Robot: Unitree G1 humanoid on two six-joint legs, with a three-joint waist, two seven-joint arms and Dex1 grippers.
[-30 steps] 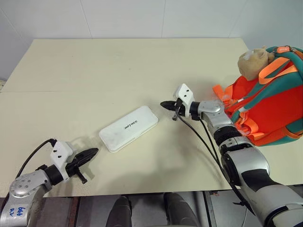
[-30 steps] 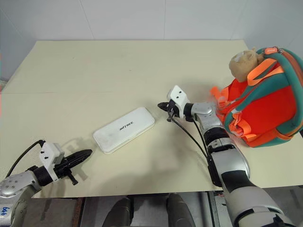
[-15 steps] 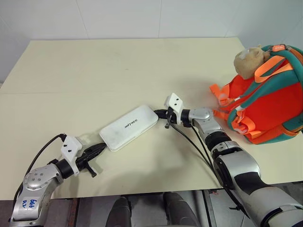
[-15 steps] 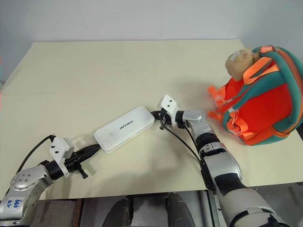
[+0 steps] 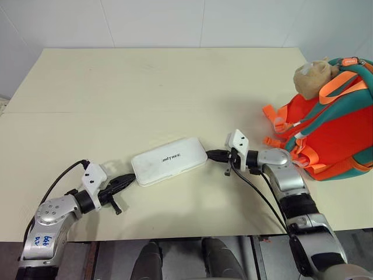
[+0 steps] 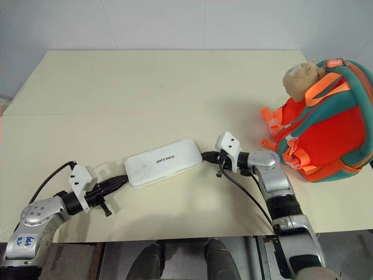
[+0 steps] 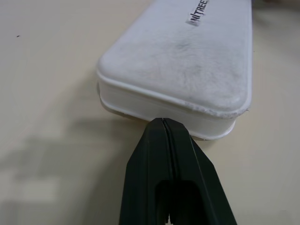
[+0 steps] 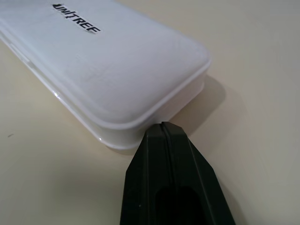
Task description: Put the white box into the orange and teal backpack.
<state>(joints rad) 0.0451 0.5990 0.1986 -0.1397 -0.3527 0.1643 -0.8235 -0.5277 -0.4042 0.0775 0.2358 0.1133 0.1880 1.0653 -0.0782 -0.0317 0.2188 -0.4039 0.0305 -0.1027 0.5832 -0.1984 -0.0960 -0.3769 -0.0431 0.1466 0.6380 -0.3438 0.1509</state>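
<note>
Box [image 5: 169, 161] lies flat on the bench [image 5: 145, 87], well apart from the backpack [image 5: 329, 125]; your left gripper [image 5: 129, 180] and right gripper [image 5: 214, 155], jaws clenched empty, press opposite ends, apparently to pinch it between them.

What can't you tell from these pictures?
- Orange and teal backpack: its opening faces away from both eye views, and the picture edge cuts off its right side.
- White box: the wrist views cut off its far end; actual contact with either end effector's shut tips is unclear.
</note>
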